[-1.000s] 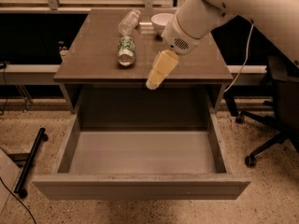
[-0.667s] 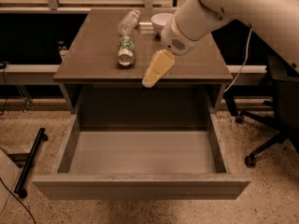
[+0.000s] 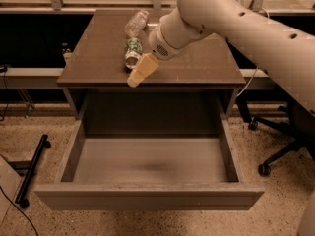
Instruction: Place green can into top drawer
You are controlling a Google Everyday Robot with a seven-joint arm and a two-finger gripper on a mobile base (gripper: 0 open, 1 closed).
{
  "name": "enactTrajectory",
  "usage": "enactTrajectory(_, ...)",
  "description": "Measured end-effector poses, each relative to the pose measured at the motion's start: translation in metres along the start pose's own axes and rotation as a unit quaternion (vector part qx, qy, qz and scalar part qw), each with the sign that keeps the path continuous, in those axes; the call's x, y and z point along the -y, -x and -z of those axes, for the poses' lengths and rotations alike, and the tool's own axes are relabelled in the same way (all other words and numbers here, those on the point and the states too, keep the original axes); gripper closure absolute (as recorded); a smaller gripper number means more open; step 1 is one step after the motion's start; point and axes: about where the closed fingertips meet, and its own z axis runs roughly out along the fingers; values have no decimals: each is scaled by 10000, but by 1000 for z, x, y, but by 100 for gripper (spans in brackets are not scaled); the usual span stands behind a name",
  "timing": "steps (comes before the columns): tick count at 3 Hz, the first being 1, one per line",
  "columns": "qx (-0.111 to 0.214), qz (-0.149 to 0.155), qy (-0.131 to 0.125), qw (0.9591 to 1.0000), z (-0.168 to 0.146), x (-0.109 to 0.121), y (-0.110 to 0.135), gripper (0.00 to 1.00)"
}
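The green can [image 3: 132, 51] lies on its side on the brown cabinet top [image 3: 98, 58], left of centre, its silver end facing the front. The top drawer [image 3: 147, 159] is pulled wide open below and holds nothing. My gripper [image 3: 140, 72] hangs over the front edge of the cabinet top, just right of and in front of the can, close to it. Its tan fingers point down and to the left.
A clear plastic bottle [image 3: 136, 22] lies behind the can. My white arm [image 3: 236, 23] crosses the right half of the top. An office chair base [image 3: 275, 146] stands at the right. A black bar [image 3: 32, 168] lies on the floor at the left.
My gripper has moved left along the front edge of the cabinet top, closer to the green can. The can and the drawer have not moved.
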Motion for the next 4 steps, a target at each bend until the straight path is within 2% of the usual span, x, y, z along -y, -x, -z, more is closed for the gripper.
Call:
enactTrajectory(2,426,-446,3,9981,-75,32,29,0)
enactTrajectory(3,565,-658,-66,9962,-91,45,35,0)
enactTrajectory(4,560,-877,-220,9943,-102,59,35,0)
